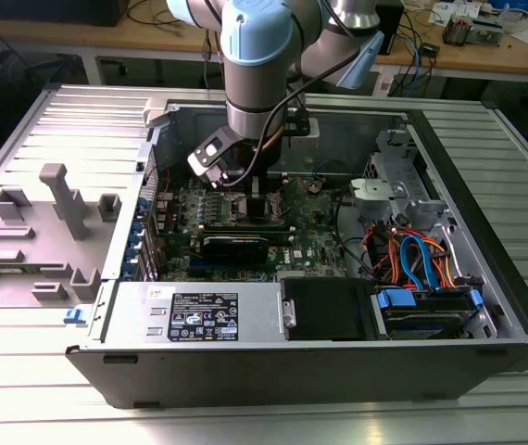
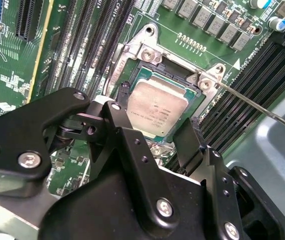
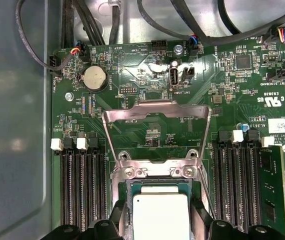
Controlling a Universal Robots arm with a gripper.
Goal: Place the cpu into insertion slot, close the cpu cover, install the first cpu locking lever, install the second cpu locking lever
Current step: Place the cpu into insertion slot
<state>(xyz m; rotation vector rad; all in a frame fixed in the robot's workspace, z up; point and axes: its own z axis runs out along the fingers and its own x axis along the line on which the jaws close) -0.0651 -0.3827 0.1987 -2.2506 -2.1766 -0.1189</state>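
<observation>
Between the 2 black fingers (image 2: 115, 125) of the gripper (image 2: 150, 120), seated flat in the insertion slot (image 2: 141, 50) with its dull silver top up: the cpu (image 2: 157, 107). Fingers parted about as wide as the chip, 1 along each of 2 opposite edges and just beside them in both wrist views. Not lifted, level with the socket's silvery rim.

Just beyond the fingertips in the first wrist view, hinged at the slot's rim and standing open, off the chip: the cpu cover (image 3: 155, 107), a thin silvery frame with green board showing through its window.

From the slot's corner beside 1 finger, unlatched and running out over the board: a locking lever (image 2: 257, 105), a thin bare metal rod.

On both sides of the gripper: rows of long black memory slots (image 3: 80, 185). Farther past the open cover: a round coin-cell battery (image 3: 93, 77) and black cables (image 3: 82, 20).

Around all of that in the exterior view: a green motherboard (image 1: 324, 232) inside an open computer case (image 1: 338, 371), with the arm (image 1: 259, 74) reaching straight down into it. Away from the gripper toward the exterior view's right: orange and blue drive cables (image 1: 412, 260). Nearer the camera: a silver power supply (image 1: 199, 315). Outside the case, toward the exterior view's left: grey plastic fixtures (image 1: 65, 199) on a ribbed metal table (image 1: 264, 422).
</observation>
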